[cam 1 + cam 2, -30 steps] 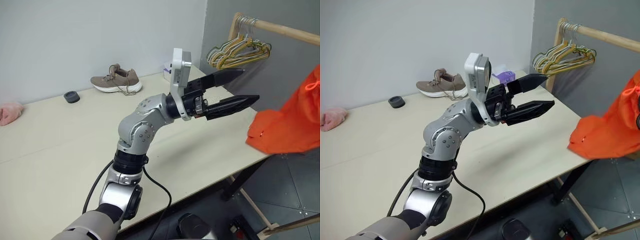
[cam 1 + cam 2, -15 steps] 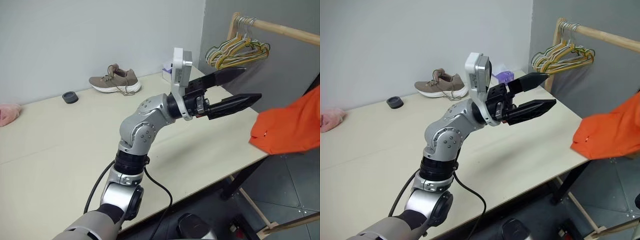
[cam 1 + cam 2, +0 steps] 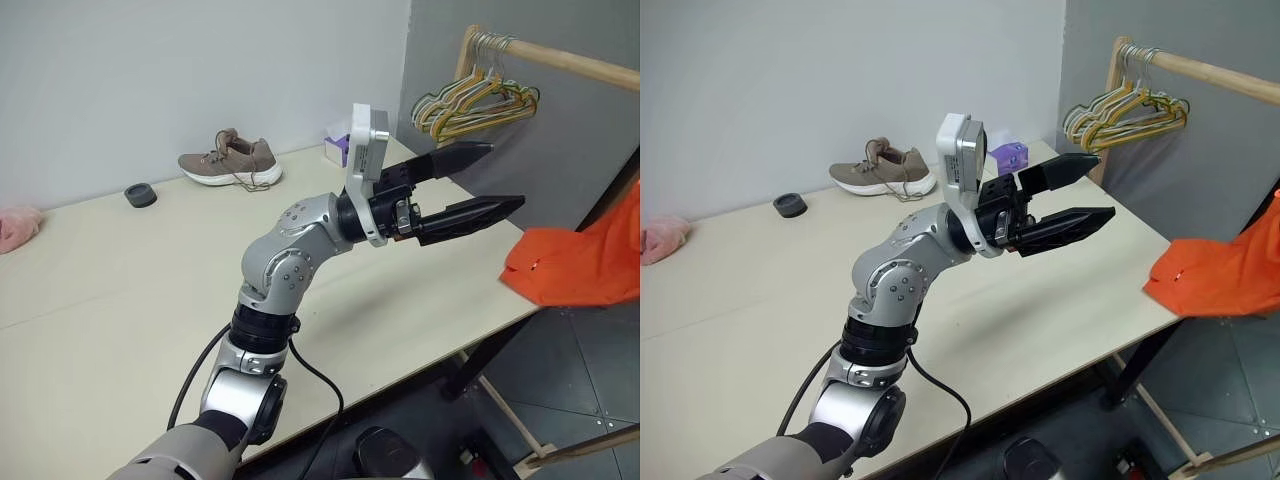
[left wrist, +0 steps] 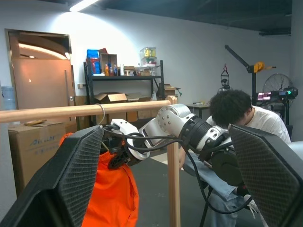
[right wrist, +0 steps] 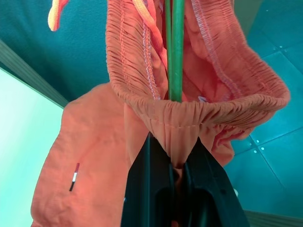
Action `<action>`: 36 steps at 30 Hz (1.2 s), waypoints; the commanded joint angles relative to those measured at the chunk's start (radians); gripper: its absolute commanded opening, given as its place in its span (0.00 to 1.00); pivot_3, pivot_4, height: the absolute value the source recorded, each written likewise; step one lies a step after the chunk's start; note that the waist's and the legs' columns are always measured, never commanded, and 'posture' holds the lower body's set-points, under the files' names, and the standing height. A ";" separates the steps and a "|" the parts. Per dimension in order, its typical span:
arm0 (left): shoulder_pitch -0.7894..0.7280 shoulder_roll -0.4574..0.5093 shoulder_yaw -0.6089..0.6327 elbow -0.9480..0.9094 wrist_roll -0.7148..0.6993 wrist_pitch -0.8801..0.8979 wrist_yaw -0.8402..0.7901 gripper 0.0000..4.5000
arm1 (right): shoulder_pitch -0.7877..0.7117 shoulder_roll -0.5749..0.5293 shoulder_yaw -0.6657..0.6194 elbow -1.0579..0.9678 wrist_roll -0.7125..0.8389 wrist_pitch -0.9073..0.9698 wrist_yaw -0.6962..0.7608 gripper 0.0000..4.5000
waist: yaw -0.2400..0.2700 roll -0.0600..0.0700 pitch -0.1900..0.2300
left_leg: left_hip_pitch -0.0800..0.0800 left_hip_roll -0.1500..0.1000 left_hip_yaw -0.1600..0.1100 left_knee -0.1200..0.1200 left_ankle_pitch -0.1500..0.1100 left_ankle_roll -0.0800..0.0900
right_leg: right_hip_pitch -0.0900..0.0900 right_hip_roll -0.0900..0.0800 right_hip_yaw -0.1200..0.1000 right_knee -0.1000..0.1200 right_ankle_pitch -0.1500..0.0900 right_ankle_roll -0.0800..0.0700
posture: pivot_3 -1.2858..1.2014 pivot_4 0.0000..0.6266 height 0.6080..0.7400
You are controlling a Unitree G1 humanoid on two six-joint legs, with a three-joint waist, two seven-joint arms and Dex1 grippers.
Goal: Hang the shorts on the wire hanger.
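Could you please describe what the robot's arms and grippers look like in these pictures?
The left arm is built of rounded silver joint housings with black collars, a black cable looping beside it. The left gripper has two tapered black fingers under a white box-shaped camera mount. The right gripper has matching black fingers.

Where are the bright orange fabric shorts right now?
The bright orange fabric shorts hang at the table's right front corner; the right gripper pinches their waistband beside the green wire hanger.

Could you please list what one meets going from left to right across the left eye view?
Pink fluffy cloth → small black round object → shoe → left gripper → shorts.
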 commanded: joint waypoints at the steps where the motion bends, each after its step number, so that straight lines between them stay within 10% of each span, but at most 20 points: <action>1: -0.003 0.003 0.005 -0.037 -0.014 -0.010 0.003 1.00 | -0.002 0.006 -0.063 -0.118 0.031 0.022 -0.023 0.17 | 0.001 0.000 0.000 | 0.000 0.000 0.000 0.000 0.000 0.000 | 0.000 0.000 0.000 0.000 0.000 0.000 | 0.35 0.00 1.00; 12: 0.001 0.017 -0.004 -0.034 -0.008 -0.010 -0.007 1.00 | 0.035 0.109 -0.235 -0.434 0.018 0.008 -0.210 0.98 | 0.007 0.000 0.000 | 0.000 0.002 0.000 0.000 0.000 0.000 | 0.000 0.000 0.000 0.000 0.000 0.000 | 0.35 0.00 1.00; 20: 0.001 0.029 -0.008 -0.035 -0.002 -0.012 -0.009 1.00 | -0.036 0.254 -0.280 -0.658 0.014 -0.117 -0.364 0.99 | 0.011 0.001 -0.001 | 0.000 0.003 -0.001 0.000 0.000 0.000 | -0.001 0.000 0.001 0.001 0.000 0.000 | 0.35 0.00 1.00; 36: 0.054 0.097 -0.004 -0.035 0.136 -0.058 0.102 1.00 | 0.169 0.283 0.145 -0.904 -0.111 -0.825 -0.093 0.99 | 0.024 -0.001 0.000 | 0.000 0.003 -0.002 0.000 0.000 0.000 | -0.001 0.000 0.001 0.001 0.000 0.001 | 0.38 0.00 1.00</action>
